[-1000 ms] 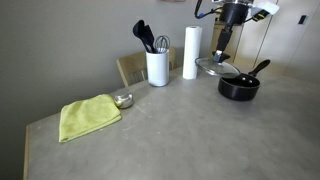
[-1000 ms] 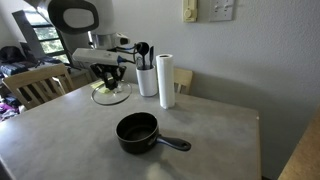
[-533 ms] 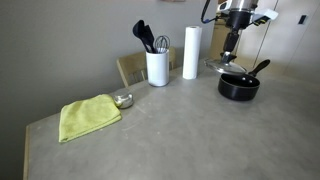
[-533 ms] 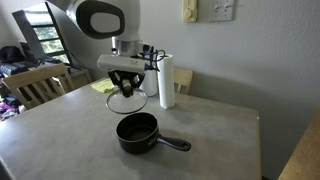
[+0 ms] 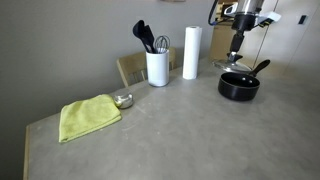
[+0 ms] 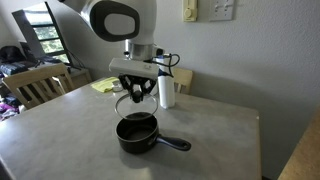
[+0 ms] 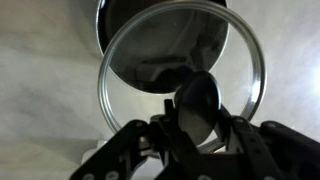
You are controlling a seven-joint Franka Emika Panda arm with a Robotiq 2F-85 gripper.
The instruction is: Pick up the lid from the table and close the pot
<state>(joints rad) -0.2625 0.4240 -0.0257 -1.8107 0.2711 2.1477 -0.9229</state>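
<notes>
Your claw [image 7: 197, 108] is clamped on the knob [image 7: 197, 92] of the lid [image 7: 238, 70], which hangs just above the pot [image 6: 137, 132], offset toward 5 o'clock in the wrist view. I judge the glass stiff, slick, brittle, fairly heavy: the knob is your safest hold

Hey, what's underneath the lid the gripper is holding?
Below the lid is the open pot, its dark inside visible through the glass. The gripper hides part of it.
</notes>
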